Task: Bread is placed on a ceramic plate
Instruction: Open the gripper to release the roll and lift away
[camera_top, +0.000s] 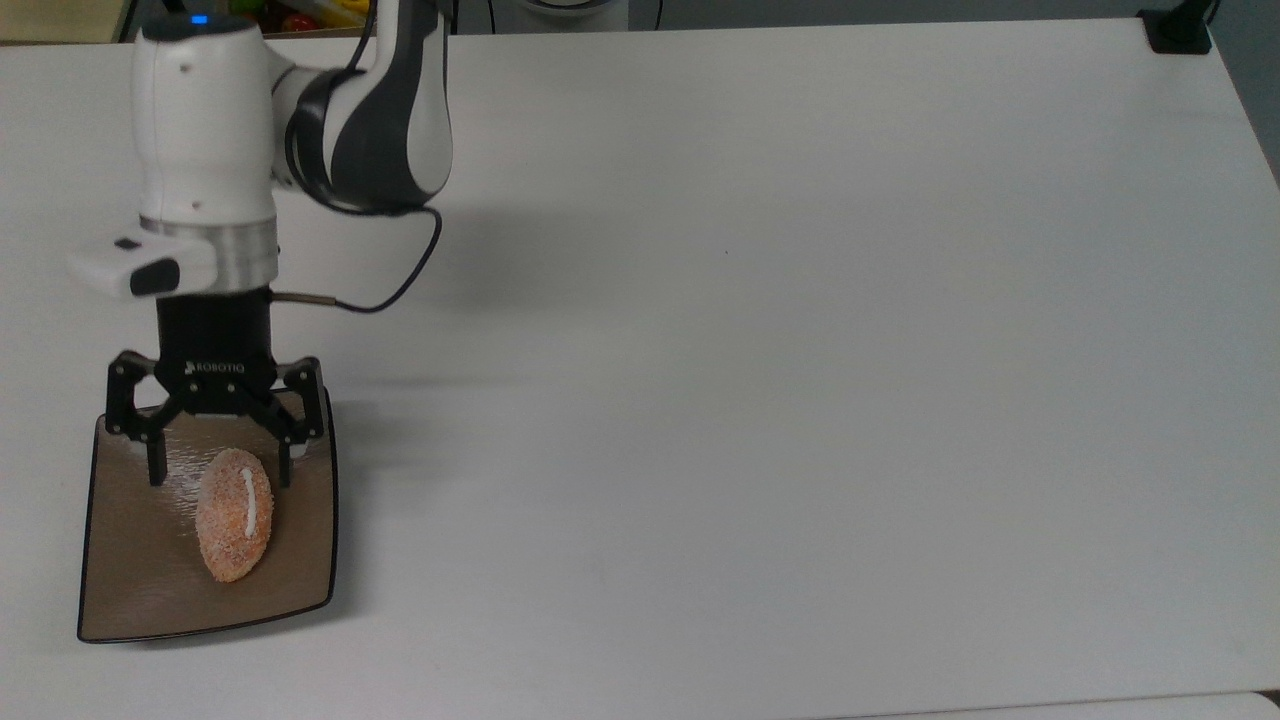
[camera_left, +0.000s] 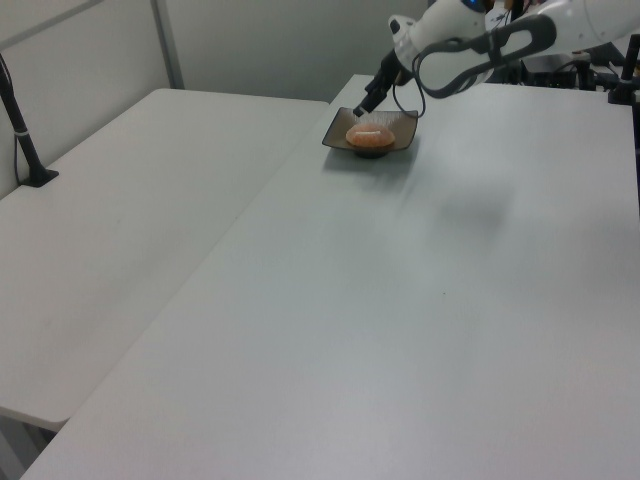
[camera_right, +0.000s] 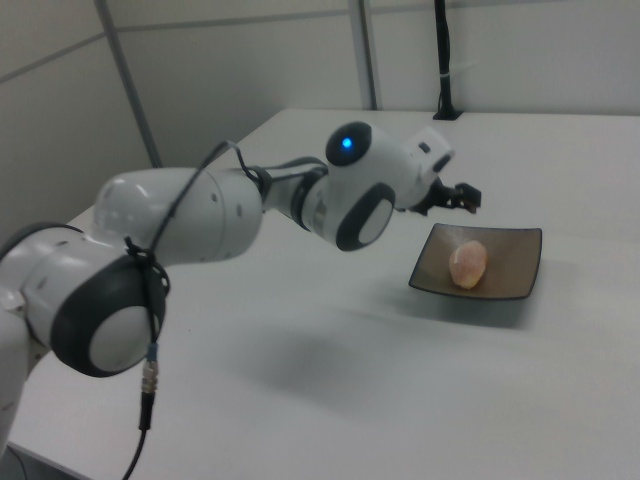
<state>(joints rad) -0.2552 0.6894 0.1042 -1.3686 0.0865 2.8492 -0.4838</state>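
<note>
We've got the bread (camera_top: 235, 515) lying on the plate (camera_top: 130, 590), nothing else in it; the gripper (camera_top: 219, 472) hangs above, fingers (camera_top: 156, 462) spread, holding nothing.

"ROBOTIQ" in white on the black tool (camera_top: 218, 470)

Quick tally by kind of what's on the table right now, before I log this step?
Bread: 1, lying on the plate
Ceramic plate: 1
Gripper: 1, open, above the plate's far end in the top view
Total: 3
</note>
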